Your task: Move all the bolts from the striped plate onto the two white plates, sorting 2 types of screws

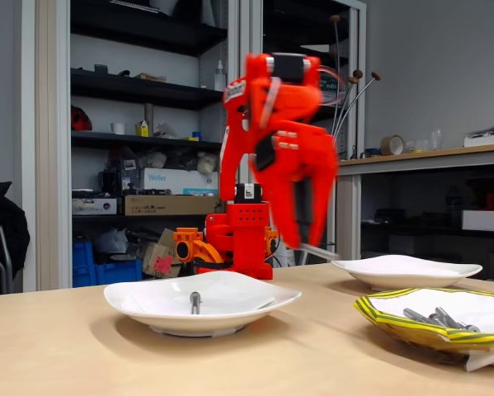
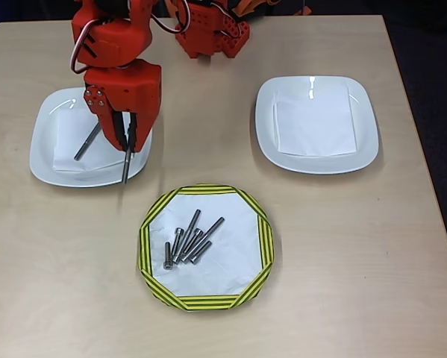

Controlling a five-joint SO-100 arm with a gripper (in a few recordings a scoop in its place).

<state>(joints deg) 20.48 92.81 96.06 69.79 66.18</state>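
1. Your gripper (image 2: 126,134) hangs over the left white plate (image 2: 48,145), clenched on a long bolt (image 2: 125,165) that points toward the near rim.
2. One long bolt (image 2: 87,142) lies on that plate.
3. The striped plate (image 2: 152,261) holds the remaining bolts (image 2: 187,240); the right white plate (image 2: 268,104) sits on the tabletop (image 2: 357,261).

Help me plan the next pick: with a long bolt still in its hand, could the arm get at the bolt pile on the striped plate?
Probably not yet. The hand is shut on a long bolt over the left white plate; nothing blocks the bolt pile.
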